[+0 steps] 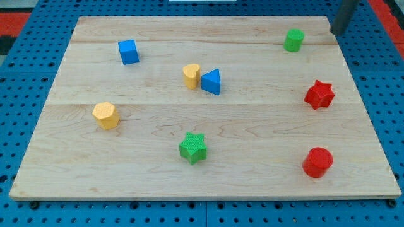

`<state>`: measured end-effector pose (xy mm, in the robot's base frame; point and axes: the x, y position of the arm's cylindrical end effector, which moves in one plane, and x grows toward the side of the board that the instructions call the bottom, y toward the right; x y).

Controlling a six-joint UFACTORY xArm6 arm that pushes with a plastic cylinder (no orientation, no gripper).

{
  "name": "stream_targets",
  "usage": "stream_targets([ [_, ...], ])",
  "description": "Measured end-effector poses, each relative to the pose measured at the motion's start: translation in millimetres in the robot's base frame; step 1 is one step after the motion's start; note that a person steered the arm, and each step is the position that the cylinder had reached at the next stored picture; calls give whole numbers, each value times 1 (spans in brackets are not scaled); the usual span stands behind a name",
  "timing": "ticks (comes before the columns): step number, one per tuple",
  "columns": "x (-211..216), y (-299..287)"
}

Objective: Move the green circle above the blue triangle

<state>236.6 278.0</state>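
The green circle (293, 40) stands near the view's top right of the wooden board (126, 170). The blue triangle (212, 82) sits near the board's middle, well to the left of and below the green circle, touching or almost touching a yellow block (192, 75) on its left. My tip (335, 32) comes in at the view's top right corner, to the right of the green circle and a little apart from it.
A blue cube (128, 52) is at the upper left. A yellow hexagon-like block (106, 115) is at the left. A green star (193, 148) is at the bottom middle. A red star (319, 94) and a red cylinder (317, 162) are at the right.
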Motion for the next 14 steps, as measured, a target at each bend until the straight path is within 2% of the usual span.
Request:
stream_targets([
  [1, 55, -57],
  [2, 59, -113],
  [3, 34, -76],
  [4, 21, -121],
  [5, 20, -200],
  [6, 50, -242],
  [7, 71, -245],
  [9, 82, -226],
  [10, 88, -250],
  [11, 87, -199],
  [13, 162, -86],
  [14, 152, -29],
])
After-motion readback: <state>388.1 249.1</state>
